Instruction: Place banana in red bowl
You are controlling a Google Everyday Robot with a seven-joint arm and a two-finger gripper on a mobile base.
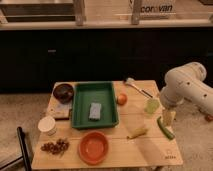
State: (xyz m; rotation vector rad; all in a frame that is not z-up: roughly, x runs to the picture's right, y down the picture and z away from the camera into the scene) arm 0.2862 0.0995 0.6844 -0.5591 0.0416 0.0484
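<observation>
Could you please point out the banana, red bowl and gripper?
yellow banana (137,132): camera view, its middle.
round red bowl (93,148): camera view, bare inside.
gripper (167,118): camera view, its tip, right of banana.

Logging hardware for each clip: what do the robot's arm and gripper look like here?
The arm is glossy white, with thick, rounded, tube-like segments and a bulbous joint; no cables show, but small dark spots do. The gripper, over the right side of the table beside a green vegetable, looks pale yellowish and narrower than the arm.

The white, rounded robot arm is seen reaching in from the right, bent sharply downward; the pale two-finger gripper is held pointing down beneath it.
</observation>
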